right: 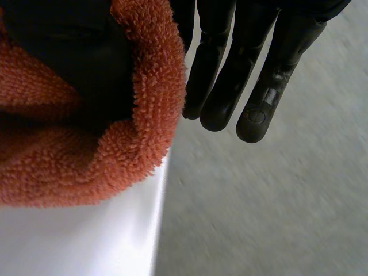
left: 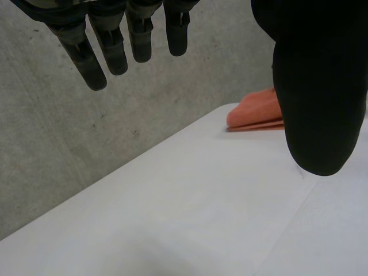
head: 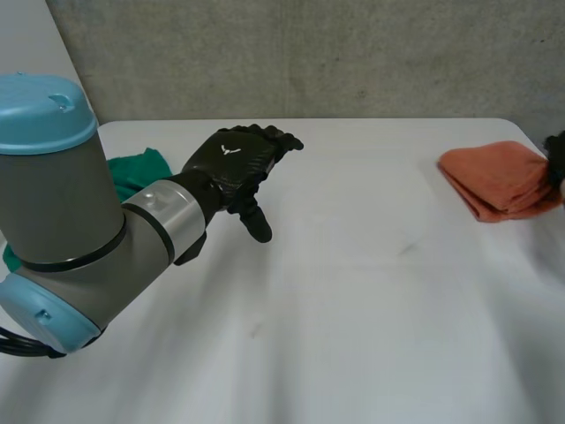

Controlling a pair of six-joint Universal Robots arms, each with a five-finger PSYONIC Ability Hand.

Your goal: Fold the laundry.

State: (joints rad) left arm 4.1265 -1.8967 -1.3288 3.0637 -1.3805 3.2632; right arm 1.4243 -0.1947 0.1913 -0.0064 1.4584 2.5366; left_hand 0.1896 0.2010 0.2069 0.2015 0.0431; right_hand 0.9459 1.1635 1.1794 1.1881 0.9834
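Observation:
A folded orange towel lies at the table's far right edge, and the left wrist view has it beyond the thumb. My right hand is at the towel's right edge. In the right wrist view the towel curls round the thumb and is pinched against the straight fingers. My left hand hovers over the table left of centre, fingers straight and spread from the thumb, holding nothing. A green cloth lies bunched at the far left, partly hidden by the left arm.
The white table runs bare between the two cloths. A grey wall stands behind its far edge. In the right wrist view the table's edge meets the grey wall beyond the right hand.

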